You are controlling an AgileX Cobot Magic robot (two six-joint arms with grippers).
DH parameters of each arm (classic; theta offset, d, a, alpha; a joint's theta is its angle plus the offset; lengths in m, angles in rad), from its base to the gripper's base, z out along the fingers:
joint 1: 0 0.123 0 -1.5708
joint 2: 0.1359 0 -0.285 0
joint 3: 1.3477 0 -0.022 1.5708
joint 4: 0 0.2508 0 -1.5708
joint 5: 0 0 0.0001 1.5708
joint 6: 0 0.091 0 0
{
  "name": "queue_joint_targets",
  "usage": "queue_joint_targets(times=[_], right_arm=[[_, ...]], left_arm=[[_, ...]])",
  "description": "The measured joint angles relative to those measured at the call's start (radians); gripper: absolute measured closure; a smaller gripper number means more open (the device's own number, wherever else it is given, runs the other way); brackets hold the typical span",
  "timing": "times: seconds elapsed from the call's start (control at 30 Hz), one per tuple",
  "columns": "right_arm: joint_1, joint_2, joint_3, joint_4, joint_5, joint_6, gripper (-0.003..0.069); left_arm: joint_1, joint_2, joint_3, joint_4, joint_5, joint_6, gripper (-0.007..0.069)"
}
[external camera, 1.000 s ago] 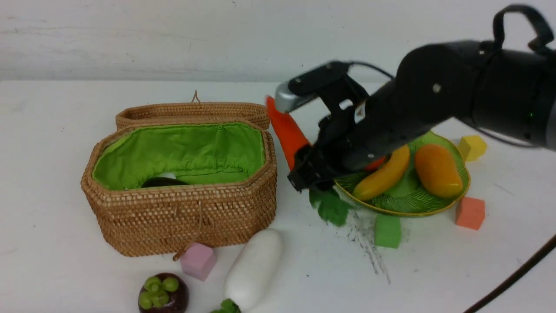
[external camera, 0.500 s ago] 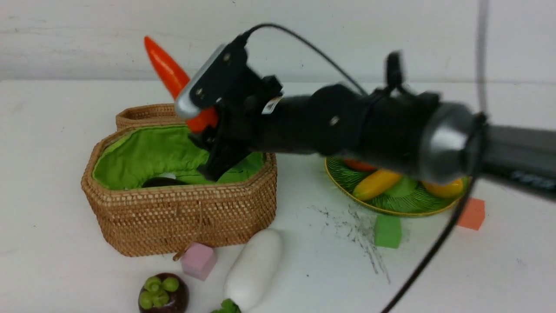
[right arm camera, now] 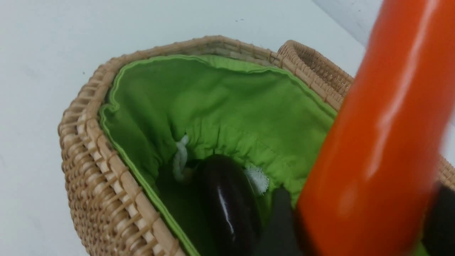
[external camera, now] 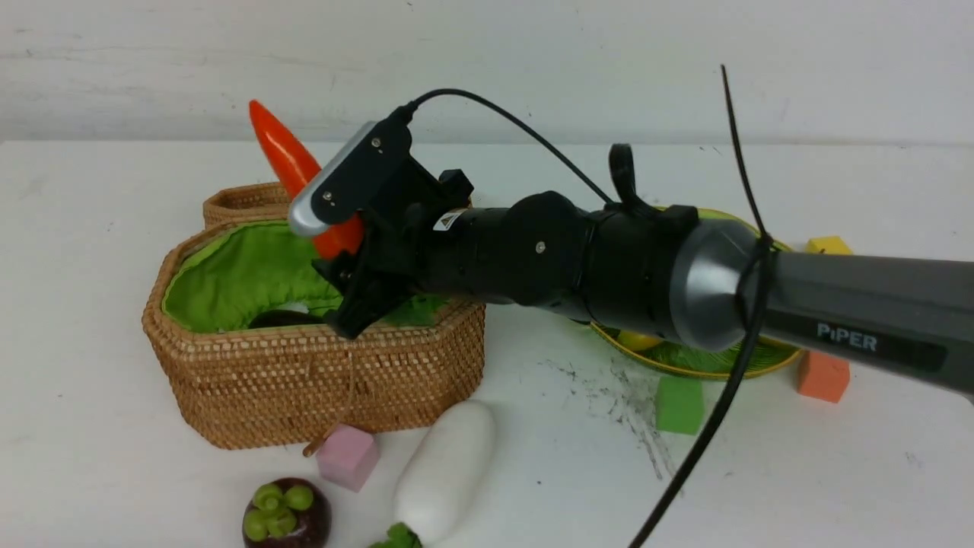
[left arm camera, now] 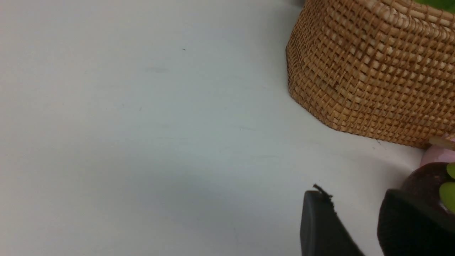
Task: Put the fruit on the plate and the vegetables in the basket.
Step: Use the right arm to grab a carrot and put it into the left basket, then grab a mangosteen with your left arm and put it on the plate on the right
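Over the open basket | right gripper clasps the carrot, tip tilted up | eggplant lies inside the basket | left gripper narrowly parted, empty, near the mangosteen

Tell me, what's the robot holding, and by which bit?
The right gripper holds the carrot by its thick leafy end, pointed tip up, over the basket. The left gripper holds nothing.

Right gripper clamps carrot, arm outstretched; left gripper parted
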Motion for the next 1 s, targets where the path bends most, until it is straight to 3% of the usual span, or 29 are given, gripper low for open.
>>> queue_joint_targets(times=[0.03,0.1,0.27,0.43,0.53,0.57,0.6,0.67,0.7,0.77,0.83,0.93,1.0], right_arm=[[0.0,0.0,-0.001,0.0,0.0,0.0,0.0085],[0.0,0.0,-0.001,0.005,-0.002,0.0,0.0],[0.0,-0.022,-0.001,0.006,0.0,0.0,-0.0006],[-0.018,-0.131,-0.001,-0.001,0.134,-0.013,0.0118],[-0.09,-0.249,-0.001,-0.065,0.384,0.009,0.0295],[-0.098,-0.265,-0.002,-0.072,0.422,0.015,0.0324],[-0.187,-0.325,-0.002,-0.147,0.564,0.132,0.0448],[-0.294,-0.377,-0.002,-0.231,0.687,0.275,0.0571],[-0.368,-0.411,-0.002,-0.299,0.77,0.41,0.0631],[-0.518,-0.461,-0.002,-0.406,0.886,0.594,0.0666],[-0.65,-0.518,0.016,-0.46,0.954,0.698,0.0667],[-0.792,-0.63,0.093,-0.435,0.953,0.744,0.0667],[-0.833,-0.709,0.166,-0.383,0.902,0.737,0.0667]], left_arm=[[0.0,0.0,0.0,0.0,0.0,0.0,0.0386],[0.0,0.0,0.0,0.0,0.0,0.0,0.0386],[0.0,0.0,0.0,0.0,0.0,0.0,0.0386],[0.0,0.0,0.0,0.0,0.0,0.0,0.0386],[0.0,0.0,0.0,0.0,0.0,0.0,0.0386],[0.0,0.0,0.0,0.0,0.0,0.0,0.0386],[0.0,0.0,0.0,0.0,0.0,0.0,0.0386],[0.0,0.0,0.0,0.0,0.0,0.0,0.0386],[0.0,0.0,0.0,0.0,0.0,0.0,0.0386],[0.0,0.0,0.0,0.0,0.0,0.0,0.0386],[0.0,0.0,0.0,0.0,0.0,0.0,0.0386],[0.0,0.0,0.0,0.0,0.0,0.0,0.0386],[0.0,0.0,0.0,0.0,0.0,0.0,0.0386]])
